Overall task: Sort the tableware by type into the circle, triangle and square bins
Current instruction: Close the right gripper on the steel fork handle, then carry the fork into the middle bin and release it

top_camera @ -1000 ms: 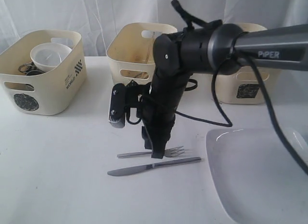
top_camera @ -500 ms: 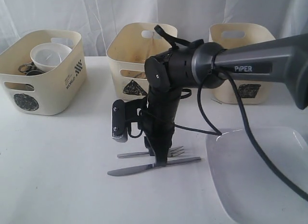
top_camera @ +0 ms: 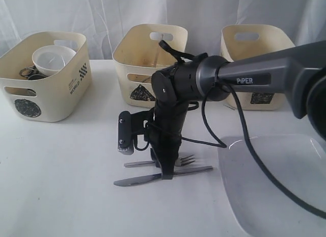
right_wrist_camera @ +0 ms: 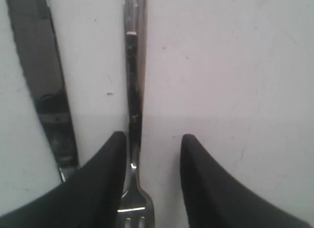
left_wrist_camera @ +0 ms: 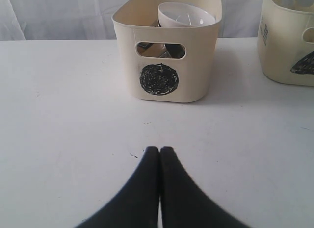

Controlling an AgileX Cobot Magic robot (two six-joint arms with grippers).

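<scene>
Now, right jaws stood parted astride the fork (right_wrist_camera: 135,90), which lay flat on the surface (top_camera: 61,186), ungripped. The knife (right_wrist_camera: 44,90) lay just beside the fork, parallel. The plate (top_camera: 275,186) sat near its tines. The left jaws were clenched, empty.

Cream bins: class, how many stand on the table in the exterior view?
3: circle bin at left, triangle bin in the middle, square bin at right, partly behind the right arm.
</scene>
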